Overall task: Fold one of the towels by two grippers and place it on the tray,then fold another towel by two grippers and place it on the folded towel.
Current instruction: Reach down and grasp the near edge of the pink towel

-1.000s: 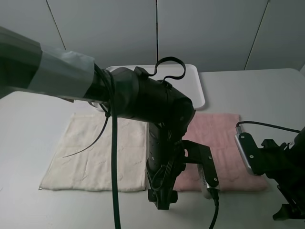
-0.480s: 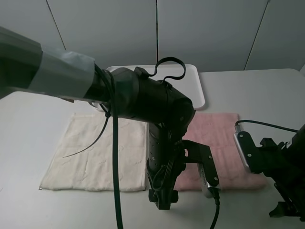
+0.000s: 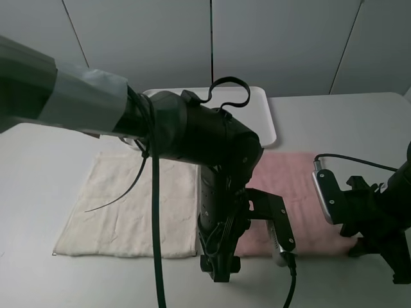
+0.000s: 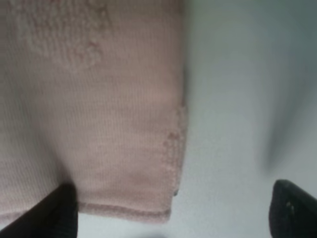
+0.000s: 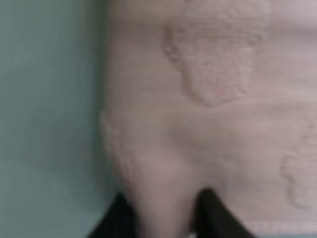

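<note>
Exterior high view: the pink towel (image 3: 292,176) lies flat on the tabletop (image 3: 359,122) at centre right of the frame. Its left edge is just beside the cream towel (image 3: 128,205), spread at lower left. The white tray (image 3: 260,106) sits behind both, at upper centre. The left arm (image 3: 205,141) reaches across the middle to the pink towel's lower-left corner. In the left wrist view the left fingers (image 4: 57,210) stand wide apart, one over the cloth, the other over bare tabletop, with the corner between them. In the right wrist view the right fingers (image 5: 116,220) sit close together, clamped on a raised ridge of the pink towel's edge.
</note>
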